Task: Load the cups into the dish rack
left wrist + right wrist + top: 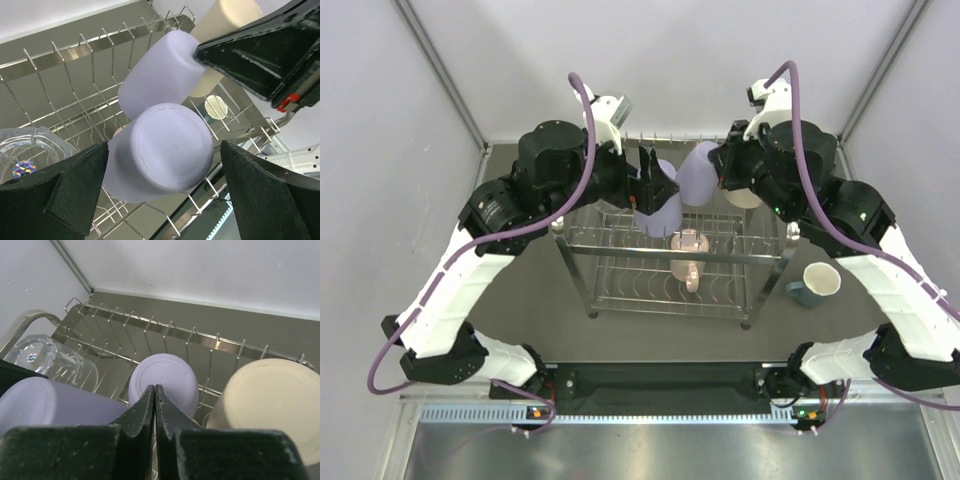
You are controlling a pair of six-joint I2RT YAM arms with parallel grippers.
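Observation:
The chrome dish rack [620,252] stands mid-table. My left gripper [655,193] is open, its fingers on either side of the base of a lavender tumbler [170,135] lying on the upper tier, with a gap at the right finger. A second lavender tumbler [160,75] lies just behind it, next to the beige tumbler [272,400]. My right gripper [154,388] is shut and empty, its tips in front of that second tumbler's base [170,372]. The clear glass [40,355] sits at the tier's left. The pink mug [688,245] is in the rack. The teal mug [817,283] stands on the table.
Both arms crowd over the rack's back half, and the right gripper's fingers [250,55] show close in the left wrist view. Grey walls enclose the table on three sides. The teal mug is right of the rack's right legs.

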